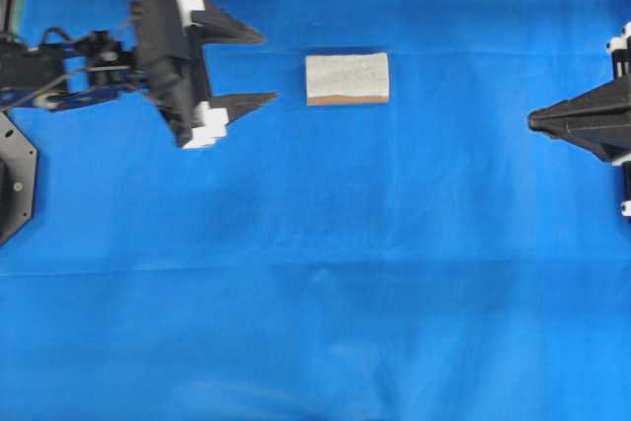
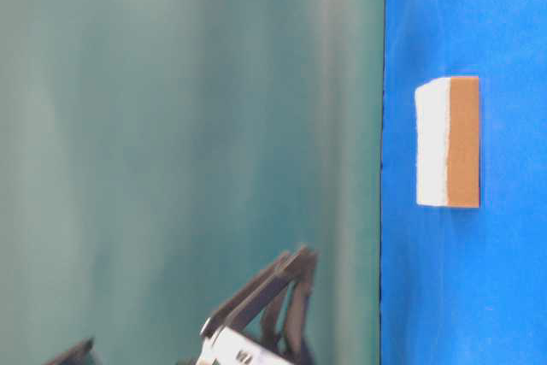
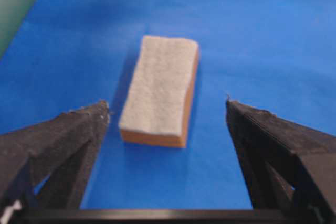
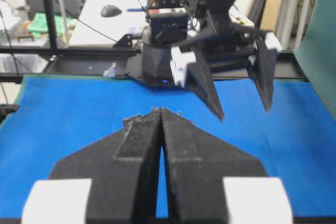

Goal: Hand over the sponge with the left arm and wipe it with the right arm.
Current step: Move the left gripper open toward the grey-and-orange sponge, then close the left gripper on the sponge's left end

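Blue cloth carries the sponge, its long axis toward our left gripper; that gripper is nearer, its fingers spread just short of it. Our right gripper waits well apart, fingers pressed together.

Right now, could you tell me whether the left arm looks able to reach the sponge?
Probably yes: the left gripper is open and points at the sponge, which lies free on the blue cloth just beyond its fingertips, with nothing between them.
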Robot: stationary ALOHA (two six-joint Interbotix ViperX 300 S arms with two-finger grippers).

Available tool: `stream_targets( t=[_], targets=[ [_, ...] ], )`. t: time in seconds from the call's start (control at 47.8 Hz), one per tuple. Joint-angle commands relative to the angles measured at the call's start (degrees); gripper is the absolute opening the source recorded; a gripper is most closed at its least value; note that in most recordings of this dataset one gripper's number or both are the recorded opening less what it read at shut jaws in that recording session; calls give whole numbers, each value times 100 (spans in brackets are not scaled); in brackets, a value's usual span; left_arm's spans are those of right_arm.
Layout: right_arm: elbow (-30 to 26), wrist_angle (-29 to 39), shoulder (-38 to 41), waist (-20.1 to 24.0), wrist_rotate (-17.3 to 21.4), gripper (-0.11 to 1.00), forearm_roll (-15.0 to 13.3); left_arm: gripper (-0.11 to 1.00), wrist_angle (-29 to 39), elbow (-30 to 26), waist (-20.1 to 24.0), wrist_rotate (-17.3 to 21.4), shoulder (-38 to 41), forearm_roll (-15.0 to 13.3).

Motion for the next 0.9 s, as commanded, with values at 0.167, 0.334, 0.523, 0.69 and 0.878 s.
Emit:
stream_targets(
  t=[0.167, 0.334, 0.523, 0.69, 0.878],
  targets=[
    [-149, -18, 35, 0, 0, 0, 9, 94, -53, -721, 123, 149, 782, 9],
    [-141, 0, 53, -9, 9, 0, 9, 94, -62, -914, 237, 149, 1248, 9],
    [-141, 9, 70, -9, 0, 0, 9, 94, -132, -1107, 272, 149, 1749, 18],
    [-141, 9, 70, -18, 0, 0, 9, 94, -299, -1257, 264, 149, 2162, 18],
    [-132, 35, 88, -44, 0, 0, 9, 94, -316, -1468, 272, 149, 2610, 18]
  ],
)
